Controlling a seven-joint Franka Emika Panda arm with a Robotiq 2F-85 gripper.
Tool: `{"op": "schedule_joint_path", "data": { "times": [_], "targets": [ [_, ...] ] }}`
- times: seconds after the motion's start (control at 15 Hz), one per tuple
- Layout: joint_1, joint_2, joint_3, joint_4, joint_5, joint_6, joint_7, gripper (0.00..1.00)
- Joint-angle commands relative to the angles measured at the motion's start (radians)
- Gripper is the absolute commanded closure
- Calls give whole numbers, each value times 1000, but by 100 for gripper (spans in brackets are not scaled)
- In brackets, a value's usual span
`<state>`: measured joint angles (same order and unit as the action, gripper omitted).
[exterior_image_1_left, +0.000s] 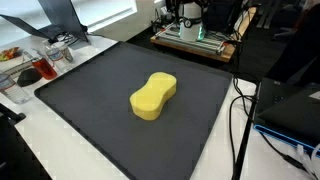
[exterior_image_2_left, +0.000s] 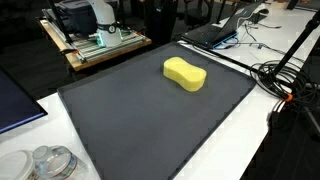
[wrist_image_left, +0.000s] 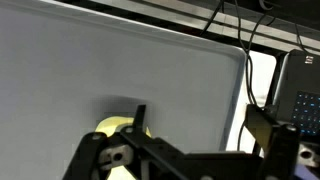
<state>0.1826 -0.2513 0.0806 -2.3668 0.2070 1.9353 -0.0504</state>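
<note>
A yellow, peanut-shaped sponge lies flat near the middle of a dark grey mat. The gripper shows near the top of both exterior views. In the wrist view my gripper hangs above the mat with its jaws spread wide and nothing between them. The left fingertip stands just in front of the sponge, which is partly hidden behind the gripper's black frame. The right fingertip is over the mat's edge.
Plastic containers and a red item sit beside one side of the mat. Laptops and black cables lie along another side. A wooden bench with equipment stands behind. Glass jars are at a near corner.
</note>
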Motion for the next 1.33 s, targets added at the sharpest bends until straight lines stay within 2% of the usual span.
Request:
{"op": "schedule_joint_path", "data": {
  "times": [0.0, 0.8, 1.0, 1.27],
  "targets": [
    [-14, 0, 13, 1, 3, -2, -2, 0],
    [-12, 7, 19, 18, 3, -2, 9, 0],
    [-5, 23, 62, 72, -51, 1, 91, 0],
    [-7, 69, 135, 165, -177, -24, 250, 0]
  ]
}}
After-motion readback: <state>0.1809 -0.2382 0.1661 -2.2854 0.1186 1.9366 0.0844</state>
